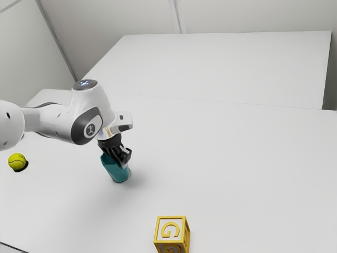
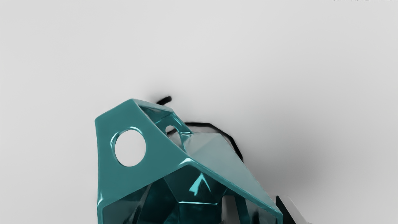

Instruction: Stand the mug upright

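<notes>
In the exterior view, you have the mug (image 1: 117, 172) upright, well apart from the table's (image 1: 237, 163) far edge, with room toward the exterior view's right; the letter block (image 1: 170, 232) sits nearer the camera. Your hand (image 1: 126, 159) is closed on the mug's wall, one finger (image 2: 229, 210) inside, one outside.

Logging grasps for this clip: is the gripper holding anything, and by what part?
Yes, the teal mug, apparently pinched by its side wall at the open rim: one finger inside, the other finger outside.
</notes>
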Tool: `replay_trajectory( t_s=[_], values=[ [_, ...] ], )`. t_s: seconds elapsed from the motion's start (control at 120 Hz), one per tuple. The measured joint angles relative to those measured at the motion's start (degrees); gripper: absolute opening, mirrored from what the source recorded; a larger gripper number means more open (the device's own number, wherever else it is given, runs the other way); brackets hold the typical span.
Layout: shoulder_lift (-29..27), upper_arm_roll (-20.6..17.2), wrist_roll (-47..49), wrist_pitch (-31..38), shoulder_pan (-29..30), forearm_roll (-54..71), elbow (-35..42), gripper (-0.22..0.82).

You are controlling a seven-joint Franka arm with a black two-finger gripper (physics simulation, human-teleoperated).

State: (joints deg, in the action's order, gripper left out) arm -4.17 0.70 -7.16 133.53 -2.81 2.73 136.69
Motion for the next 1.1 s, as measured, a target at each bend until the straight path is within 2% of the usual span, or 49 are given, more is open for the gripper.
replay_trajectory(
  t_s=[0.375,0.5,0.675,1.1],
  values=[
    [-2.07,0.0,0.33,0.09,-0.09,-0.08,-0.17,0.4],
    [-3.24,0.0,0.35,-0.06,-0.09,-0.23,-0.26,0.48],
    [-4.9,0.0,0.36,-1.77,-0.72,-1.33,-1.76,0.54],
    [-1.23,-2.59,1.86,-17.15,0.18,-4.35,-16.52,0.58]
  ],
)
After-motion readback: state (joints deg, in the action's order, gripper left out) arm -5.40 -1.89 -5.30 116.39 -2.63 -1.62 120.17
